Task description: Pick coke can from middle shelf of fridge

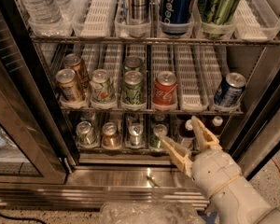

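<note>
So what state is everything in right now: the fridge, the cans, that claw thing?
fridge: door open.
coke can: upright on the middle shelf, not gripped.
gripper: open, empty, low in front of the bottom shelf, below the coke can.
green can: upright, left of the coke can.
blue can: standing at the shelf's right end.

coke can (pixel 165 90): glossy red metal, silver top. middle shelf (pixel 189 78): matt white slotted plastic on metal wire. fridge (pixel 121 177): brushed stainless base. gripper (pixel 178 129), below that shelf, fingers spread: matt beige plastic.
</note>
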You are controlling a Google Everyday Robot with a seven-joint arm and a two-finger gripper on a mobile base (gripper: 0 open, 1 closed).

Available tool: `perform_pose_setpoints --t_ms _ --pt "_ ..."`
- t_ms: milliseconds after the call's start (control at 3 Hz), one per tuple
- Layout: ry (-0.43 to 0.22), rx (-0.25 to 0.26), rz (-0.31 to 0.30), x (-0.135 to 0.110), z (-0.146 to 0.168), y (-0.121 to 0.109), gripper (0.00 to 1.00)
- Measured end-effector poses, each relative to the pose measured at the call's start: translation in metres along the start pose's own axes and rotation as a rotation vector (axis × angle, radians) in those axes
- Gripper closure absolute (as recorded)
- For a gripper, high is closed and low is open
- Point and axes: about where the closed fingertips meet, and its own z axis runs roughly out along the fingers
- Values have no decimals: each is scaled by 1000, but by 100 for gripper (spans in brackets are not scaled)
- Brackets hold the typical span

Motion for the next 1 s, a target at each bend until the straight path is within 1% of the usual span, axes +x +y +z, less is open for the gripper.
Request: perform_pose_setpoints --t_ms 333,1000 --pt "-15 -10 -11 -8 21 -3 33" --pt "-15 -11 -15 -8 21 -2 40"
